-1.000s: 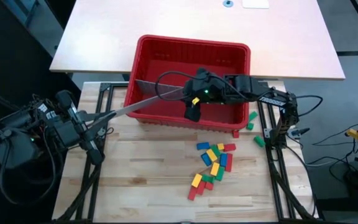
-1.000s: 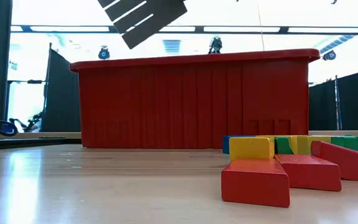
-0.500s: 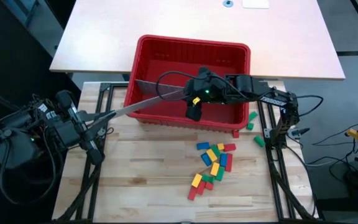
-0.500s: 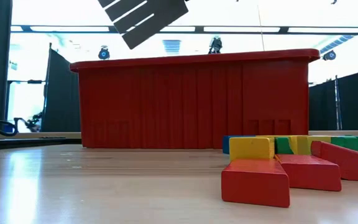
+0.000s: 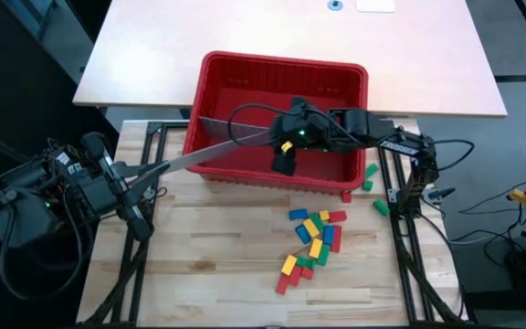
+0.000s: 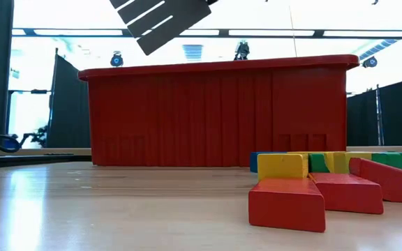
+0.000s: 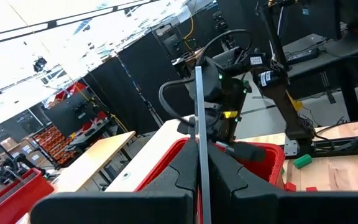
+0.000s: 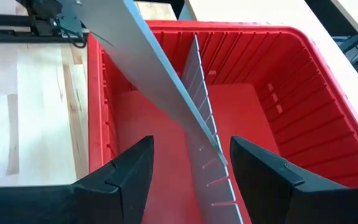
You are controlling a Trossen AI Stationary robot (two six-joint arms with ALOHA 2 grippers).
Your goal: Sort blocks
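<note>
Overhead, the left claw [image 5: 144,174] clenches a flat grey slotted panel [image 5: 210,147] over the big red plastic bin [image 5: 345,80]. The right claw [image 5: 284,163] hangs released inside it. Small coloured blocks [image 5: 313,239] lie on the wooden desk [image 5: 217,256].

One camera looked straight down on my table; another sat at tabletop level, close to the blocks [image 6: 306,188]. All four views shared the red bin [image 5: 245,68].
</note>
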